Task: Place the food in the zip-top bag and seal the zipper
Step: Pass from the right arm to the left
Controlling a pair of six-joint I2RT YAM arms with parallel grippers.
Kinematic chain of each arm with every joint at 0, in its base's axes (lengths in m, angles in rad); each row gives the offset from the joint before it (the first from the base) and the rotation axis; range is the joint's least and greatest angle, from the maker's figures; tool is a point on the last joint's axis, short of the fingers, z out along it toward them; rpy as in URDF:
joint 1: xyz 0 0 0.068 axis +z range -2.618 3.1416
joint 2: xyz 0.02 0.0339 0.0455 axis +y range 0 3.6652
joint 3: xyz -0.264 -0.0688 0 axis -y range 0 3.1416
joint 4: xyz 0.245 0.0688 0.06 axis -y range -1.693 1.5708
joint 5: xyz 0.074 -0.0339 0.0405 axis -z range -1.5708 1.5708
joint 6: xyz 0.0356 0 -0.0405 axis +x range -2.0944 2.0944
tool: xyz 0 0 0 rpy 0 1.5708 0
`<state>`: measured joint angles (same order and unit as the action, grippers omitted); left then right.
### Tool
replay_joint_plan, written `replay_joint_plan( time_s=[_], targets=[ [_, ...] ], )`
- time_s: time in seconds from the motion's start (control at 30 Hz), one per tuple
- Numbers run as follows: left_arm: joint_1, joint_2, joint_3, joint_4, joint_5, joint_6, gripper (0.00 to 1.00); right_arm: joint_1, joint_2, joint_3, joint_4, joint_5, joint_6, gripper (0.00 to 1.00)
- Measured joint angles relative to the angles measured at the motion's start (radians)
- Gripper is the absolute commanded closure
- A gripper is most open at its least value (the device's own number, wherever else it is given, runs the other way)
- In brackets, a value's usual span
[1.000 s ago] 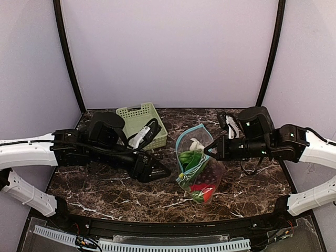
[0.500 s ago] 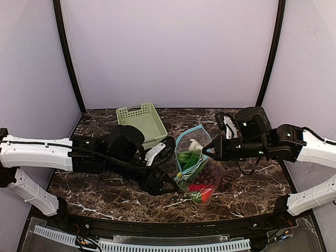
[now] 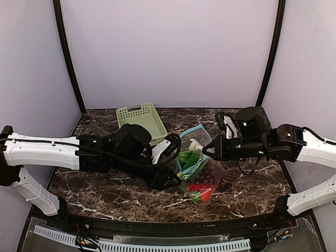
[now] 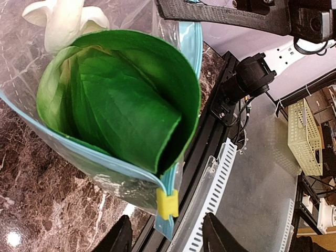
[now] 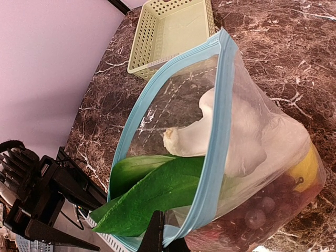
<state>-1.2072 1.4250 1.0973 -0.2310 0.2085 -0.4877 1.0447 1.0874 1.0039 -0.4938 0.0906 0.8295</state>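
The zip-top bag (image 3: 198,170) lies mid-table with its mouth wide open. Inside are the green bok choy leaf (image 4: 121,105) with its white stem (image 5: 210,136), the lemon (image 5: 307,168), the purple grapes (image 5: 262,210) and a red chilli (image 3: 202,191). The light blue zipper (image 5: 220,105) rings the mouth. Its yellow slider (image 4: 168,203) sits at the near end. My left gripper (image 4: 168,239) is open, with its jaws either side of the slider and just short of it. My right gripper (image 5: 165,239) is shut on the bag's blue rim at the far side, as the top view shows too (image 3: 209,150).
The pale green basket (image 3: 142,119) stands empty at the back left, behind my left arm. The black front rail (image 4: 231,89) and a white slotted strip (image 4: 220,184) run along the table's near edge, just past the bag's slider end.
My left arm has swung right and forward, bringing its open gripper up to the slider end of the bag. My right gripper has kept its hold, barely shifting.
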Motion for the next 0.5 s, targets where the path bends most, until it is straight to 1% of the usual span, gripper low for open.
replay_joint_plan(
  time_s=[0.3,0.43,0.5],
  targets=[
    [0.0,0.018,0.025,-0.002,-0.038,0.011,0.59,0.0,-0.001,0.0,0.0,0.0,0.003,1.0],
    [0.0,0.041,0.063,-0.006,-0.05,0.024,0.64,0.0,-0.001,0.0,0.0,0.0,0.003,1.0],
    [0.0,0.055,0.088,-0.006,-0.054,0.037,0.7,0.0,-0.002,0.0,0.0,0.0,0.004,1.0]
  ],
)
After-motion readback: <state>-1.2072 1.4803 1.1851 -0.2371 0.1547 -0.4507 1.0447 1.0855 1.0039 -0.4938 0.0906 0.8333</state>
